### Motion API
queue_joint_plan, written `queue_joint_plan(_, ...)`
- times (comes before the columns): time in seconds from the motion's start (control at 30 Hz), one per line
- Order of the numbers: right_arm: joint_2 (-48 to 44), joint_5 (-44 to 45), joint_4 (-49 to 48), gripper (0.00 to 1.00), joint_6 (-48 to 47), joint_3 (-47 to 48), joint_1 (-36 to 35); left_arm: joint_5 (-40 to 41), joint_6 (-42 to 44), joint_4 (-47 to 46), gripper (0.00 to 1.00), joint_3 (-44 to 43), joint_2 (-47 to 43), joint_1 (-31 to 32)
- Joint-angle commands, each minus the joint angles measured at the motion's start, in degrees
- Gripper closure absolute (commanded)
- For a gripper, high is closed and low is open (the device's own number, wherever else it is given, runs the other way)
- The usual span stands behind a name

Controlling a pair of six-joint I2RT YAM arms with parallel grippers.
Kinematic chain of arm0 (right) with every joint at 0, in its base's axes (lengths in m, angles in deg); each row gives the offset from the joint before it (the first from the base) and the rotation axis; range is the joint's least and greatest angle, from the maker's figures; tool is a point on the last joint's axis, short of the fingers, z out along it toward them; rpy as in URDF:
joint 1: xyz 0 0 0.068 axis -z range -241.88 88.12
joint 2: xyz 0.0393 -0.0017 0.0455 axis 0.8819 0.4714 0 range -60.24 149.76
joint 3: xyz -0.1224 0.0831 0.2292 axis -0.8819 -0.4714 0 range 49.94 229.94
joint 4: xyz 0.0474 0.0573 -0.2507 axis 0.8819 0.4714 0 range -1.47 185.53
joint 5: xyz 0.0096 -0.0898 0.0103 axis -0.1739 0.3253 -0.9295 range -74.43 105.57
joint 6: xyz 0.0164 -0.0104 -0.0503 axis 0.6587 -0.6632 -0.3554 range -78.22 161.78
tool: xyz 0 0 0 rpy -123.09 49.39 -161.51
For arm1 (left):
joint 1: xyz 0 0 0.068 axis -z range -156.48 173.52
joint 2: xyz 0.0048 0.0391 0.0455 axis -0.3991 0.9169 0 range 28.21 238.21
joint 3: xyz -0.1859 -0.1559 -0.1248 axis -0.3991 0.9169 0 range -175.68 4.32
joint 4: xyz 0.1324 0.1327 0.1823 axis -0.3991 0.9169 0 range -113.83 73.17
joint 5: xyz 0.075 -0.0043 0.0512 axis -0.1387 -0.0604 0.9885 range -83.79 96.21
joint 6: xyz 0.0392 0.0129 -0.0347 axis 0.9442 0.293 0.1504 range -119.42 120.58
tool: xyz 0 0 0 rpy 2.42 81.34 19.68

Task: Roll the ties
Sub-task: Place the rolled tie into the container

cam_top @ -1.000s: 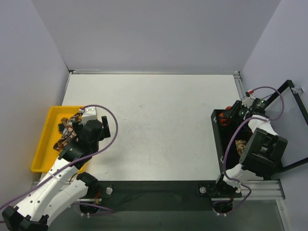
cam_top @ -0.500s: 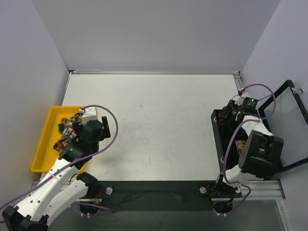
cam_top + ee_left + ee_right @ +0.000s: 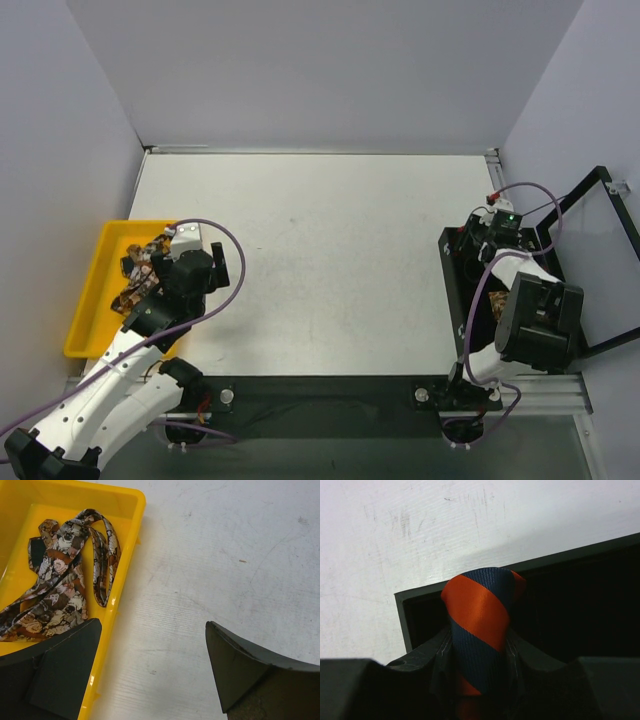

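Orange-and-navy striped tie, seemingly rolled, is pinched in my right gripper over the black bin corner. I judge this the depositing step; next I lower and release. Patterned tie lies loose in the yellow tray; left gripper gapes, empty.

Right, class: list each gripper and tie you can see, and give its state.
Left gripper: open, empty, over the yellow tray's edge.
Right gripper: shut on the striped tie.
Striped tie: rolled, held over the black bin.
Patterned tie: unrolled, loose in the yellow tray.
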Motion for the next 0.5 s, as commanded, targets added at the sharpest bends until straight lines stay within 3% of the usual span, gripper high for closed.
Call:
queue_joint_plan(0.0, 0.67, 1.78, -1.31, 0.97, 1.42, -2.83, -0.65, 1.16, 0.84, -2.78, 0.03, -0.04, -0.61, 0.04)
queue_joint_plan(0.07, 0.58, 1.79, -0.96, 0.95, 1.16, -3.01, -0.74, 1.08, 0.84, -2.69, 0.03, -0.04, -0.43, 0.13)
queue_joint_plan(0.17, 0.67, 1.78, -0.09, 0.83, 1.16, -2.75, -0.74, 1.07, 0.93, -2.78, 0.03, -0.04, -0.52, 0.22)
queue_joint_plan(0.2, 0.49, 1.61, 0.17, 0.74, 1.25, -2.84, -0.74, 1.08, 0.93, -2.87, 0.03, 0.05, -0.43, 0.3)
queue_joint_plan(0.37, -1.87, 0.73, 0.35, 0.46, 1.69, -4.68, -0.74, 1.16, 1.02, -2.87, 0.03, 0.05, -0.78, 0.3)
queue_joint_plan(0.47, -3.8, 0.82, 1.4, 0.39, 2.04, -4.86, -0.74, 0.99, 1.1, -2.87, 0.03, 0.13, -1.14, 0.22)
